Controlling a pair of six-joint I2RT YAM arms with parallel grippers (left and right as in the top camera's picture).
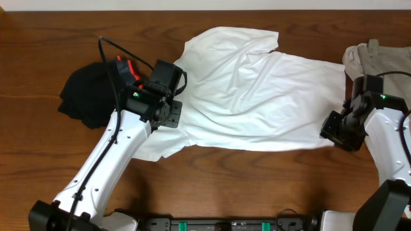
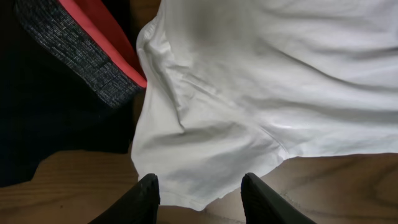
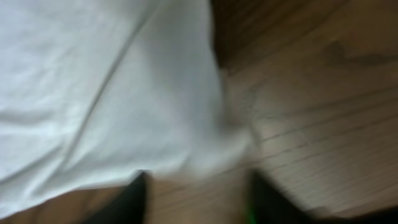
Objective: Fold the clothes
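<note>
Left claw (image 2: 200, 198): spread, fingers apart, nothing pinched. The tips stand at the lower edge of a sleeve of the white shirt (image 1: 257, 96), with the bare wooden surface (image 1: 244, 186) beneath. Just left of that sleeve lies a dark garment (image 1: 88, 97). Its grey-and-red band (image 2: 93, 59) rests against the shirt's edge.

Right claw (image 3: 199, 200): spread. The wrist view is blurred, so contact with the cloth cannot be told. A corner of the shirt lies just ahead of the tips.

The shirt lies opened out and wrinkled across the middle of the surface, between both claws. A beige garment (image 1: 379, 61) lies at the far right, beside the shirt.
</note>
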